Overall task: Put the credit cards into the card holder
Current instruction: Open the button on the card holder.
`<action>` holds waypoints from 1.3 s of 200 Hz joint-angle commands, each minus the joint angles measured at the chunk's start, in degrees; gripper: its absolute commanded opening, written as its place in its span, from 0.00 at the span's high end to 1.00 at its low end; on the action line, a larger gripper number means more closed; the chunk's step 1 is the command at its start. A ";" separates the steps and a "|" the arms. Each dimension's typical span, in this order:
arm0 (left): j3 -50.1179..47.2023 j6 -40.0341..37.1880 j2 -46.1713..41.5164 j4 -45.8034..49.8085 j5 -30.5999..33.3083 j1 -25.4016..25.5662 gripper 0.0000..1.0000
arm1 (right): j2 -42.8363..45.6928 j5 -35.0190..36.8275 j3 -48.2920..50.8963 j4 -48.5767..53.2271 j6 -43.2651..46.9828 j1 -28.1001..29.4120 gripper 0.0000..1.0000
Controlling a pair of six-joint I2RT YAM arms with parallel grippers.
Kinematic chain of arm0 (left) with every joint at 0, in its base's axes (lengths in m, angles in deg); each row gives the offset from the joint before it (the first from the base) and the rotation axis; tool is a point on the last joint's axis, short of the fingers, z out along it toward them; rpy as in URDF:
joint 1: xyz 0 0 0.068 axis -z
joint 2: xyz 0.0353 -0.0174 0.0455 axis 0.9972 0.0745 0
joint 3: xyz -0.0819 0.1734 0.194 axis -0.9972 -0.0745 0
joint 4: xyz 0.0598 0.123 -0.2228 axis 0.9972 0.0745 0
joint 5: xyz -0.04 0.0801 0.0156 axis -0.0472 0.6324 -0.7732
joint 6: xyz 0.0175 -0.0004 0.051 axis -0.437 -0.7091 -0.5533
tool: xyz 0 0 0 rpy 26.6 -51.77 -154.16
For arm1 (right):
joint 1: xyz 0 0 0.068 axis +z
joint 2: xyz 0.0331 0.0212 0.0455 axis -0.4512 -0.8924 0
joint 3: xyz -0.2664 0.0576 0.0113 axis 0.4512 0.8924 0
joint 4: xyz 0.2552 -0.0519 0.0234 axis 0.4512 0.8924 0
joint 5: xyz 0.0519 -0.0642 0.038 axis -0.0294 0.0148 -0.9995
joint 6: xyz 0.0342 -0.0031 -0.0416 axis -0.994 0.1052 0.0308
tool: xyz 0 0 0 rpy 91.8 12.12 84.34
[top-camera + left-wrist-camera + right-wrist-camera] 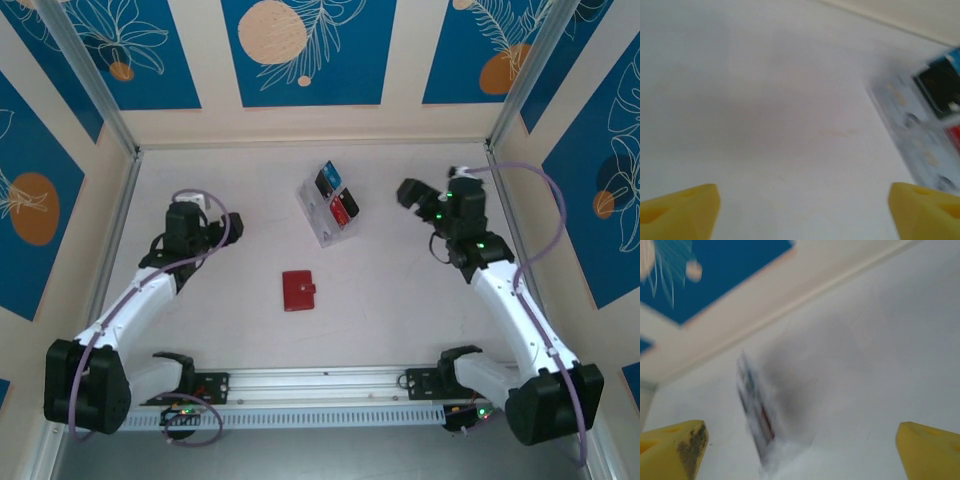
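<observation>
Lying shut near ctr of table [400, 320], card holder [298, 290] w/ snap tab at 3 o'clock; credit cards [336, 194] stand in clear rack [322, 224] at its 1 o'clock. L gripper [234, 224] at 10 o'clock, R gripper [408, 192] at 2, both jaws spread wide, holding nothing.

Table [400, 300]: smooth, matt, off-white top with a few faint marks.
Card holder [298, 290]: red, leather-like, low sheen, at the table's centre.
Credit cards [336, 195]: thin glossy plastic in blue, black and red, at 12 o'clock from the holder.
Rack [318, 222]: clear, glossy plastic.
Rail [320, 383]: ribbed bare metal with a dull shine, at 6 o'clock.
Left gripper [802, 212] fingertips [685, 210]: matt yellow plastic, clean.
Right gripper [802, 450] fingertips [677, 447]: matt yellow plastic; one carries a rough dark smudge.
</observation>
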 commanded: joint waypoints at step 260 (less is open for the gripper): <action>-16.69 16.43 23.07 -25.97 -19.03 18.34 1.00 | -48.30 -1.85 -18.71 11.65 -1.28 39.79 0.55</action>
